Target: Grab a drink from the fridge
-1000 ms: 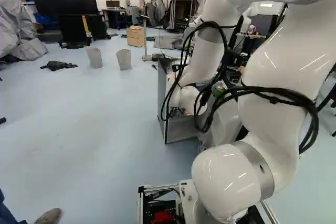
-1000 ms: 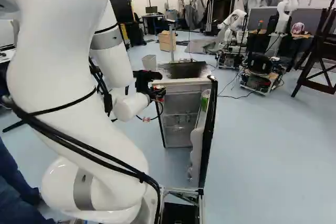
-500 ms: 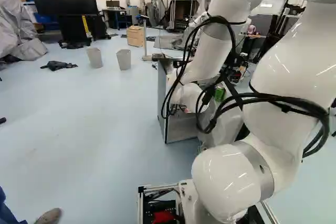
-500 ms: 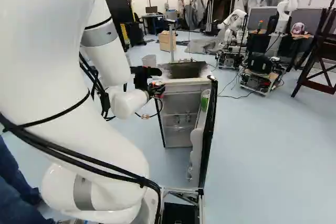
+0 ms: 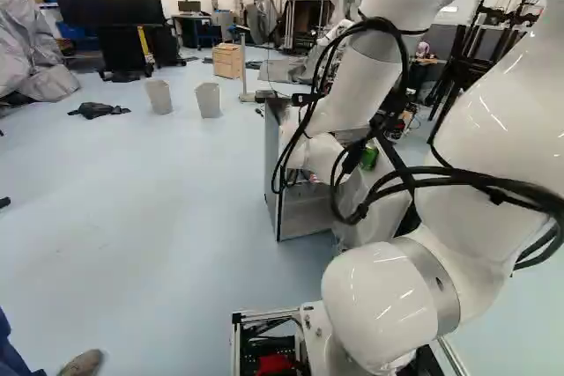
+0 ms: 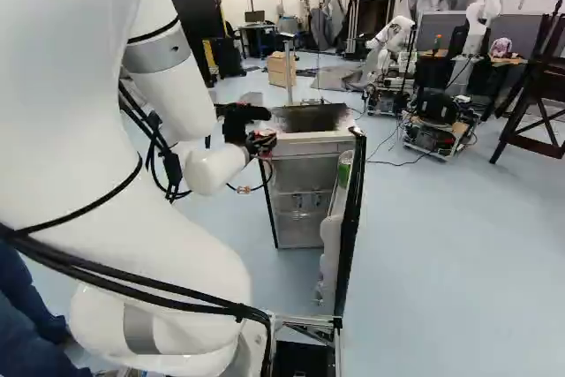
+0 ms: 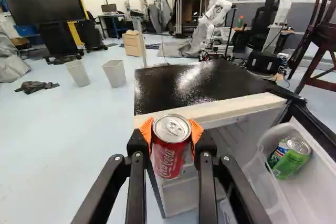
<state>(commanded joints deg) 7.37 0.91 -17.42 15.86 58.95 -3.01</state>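
In the right base view my gripper (image 6: 262,141) is at the near left corner of the white fridge (image 6: 301,204), level with its upper front edge. The wrist view shows the gripper (image 7: 171,132) shut on an upright red can (image 7: 168,153), an orange pad on each side of it. The can is in front of the fridge's top edge and hides part of it. The fridge door (image 6: 352,222) stands open on the right. A green can (image 7: 290,157) leans in the door's shelf.
The fridge's black top (image 7: 194,83) lies just beyond the gripper. Two pale bins (image 5: 208,99) stand on the floor past the fridge on the left. Another robot (image 6: 388,55) and a dark wooden stand (image 6: 540,86) are farther off. A person's shoe (image 5: 83,363) shows near the base.
My arm's upper links have swung right in the left base view and left in the right base view. The gripper has risen slightly with the red can. Base, fridge and door have not moved.
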